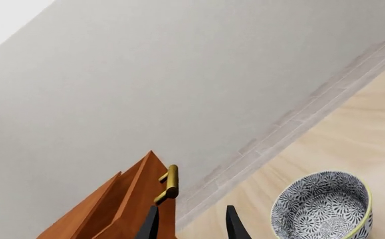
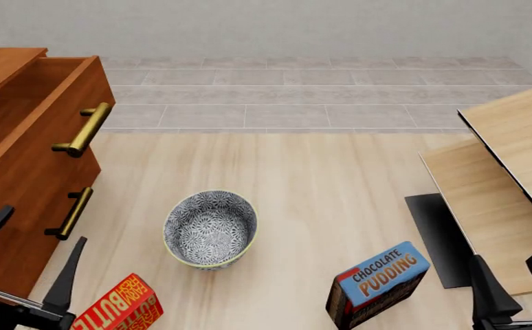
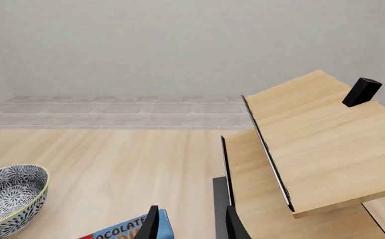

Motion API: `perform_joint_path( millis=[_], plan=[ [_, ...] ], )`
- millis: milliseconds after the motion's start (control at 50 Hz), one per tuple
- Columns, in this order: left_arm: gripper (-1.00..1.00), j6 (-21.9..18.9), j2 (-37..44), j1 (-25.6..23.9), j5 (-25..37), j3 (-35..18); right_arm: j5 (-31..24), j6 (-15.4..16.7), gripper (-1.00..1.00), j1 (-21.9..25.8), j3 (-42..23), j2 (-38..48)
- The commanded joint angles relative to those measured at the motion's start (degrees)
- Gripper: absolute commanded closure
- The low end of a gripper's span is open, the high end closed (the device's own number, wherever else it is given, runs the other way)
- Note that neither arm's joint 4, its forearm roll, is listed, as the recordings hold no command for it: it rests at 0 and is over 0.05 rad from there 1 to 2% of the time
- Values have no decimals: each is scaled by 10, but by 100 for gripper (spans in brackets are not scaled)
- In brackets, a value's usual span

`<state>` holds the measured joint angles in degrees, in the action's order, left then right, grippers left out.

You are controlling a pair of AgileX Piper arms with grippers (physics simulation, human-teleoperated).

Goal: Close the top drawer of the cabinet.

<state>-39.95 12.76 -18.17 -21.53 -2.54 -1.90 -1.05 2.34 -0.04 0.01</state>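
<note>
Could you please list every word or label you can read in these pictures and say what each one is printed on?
"CHOCOLATE PUDDING": on the blue box near the right gripper, whole in the front view; the right wrist view shows only "OCOLATE" and part of "PUDDING".
"BUTTE": large yellow letters on the red box near the left gripper, cut off by the picture's edge.
Small lettering above it on the red box: too small to read.

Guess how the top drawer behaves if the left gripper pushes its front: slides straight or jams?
The top drawer looks rigid wood, so it probably slides straight rather than flexing. Pushing off-centre might skew it; near the brass handle seems safer. The cabinet looks bulky, unlikely to shift.
</note>
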Motion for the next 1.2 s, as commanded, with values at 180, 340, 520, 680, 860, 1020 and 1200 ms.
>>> perform_joint_path(
  millis=[180,340,520,680,860,1020,1200],
  plan=[
    [-100,-77,227,4,-239,4,-1,1,-100,5,0,0],
    [-100,-111,326,17,-344,4,-2,1,-100,6,0,0],
    [-100,-136,385,28,-405,-5,-3,1,-100,5,0,0],
    [-100,-164,456,49,-468,-29,-4,0,-100,5,0,0],
    [-100,-204,485,62,-484,-57,-4,2,-100,9,0,0],
    [-100,-235,493,66,-484,-69,-6,5,-100,12,0,0],
    [-100,-235,503,70,-484,-75,-6,6,-100,12,0,0]
  ],
)
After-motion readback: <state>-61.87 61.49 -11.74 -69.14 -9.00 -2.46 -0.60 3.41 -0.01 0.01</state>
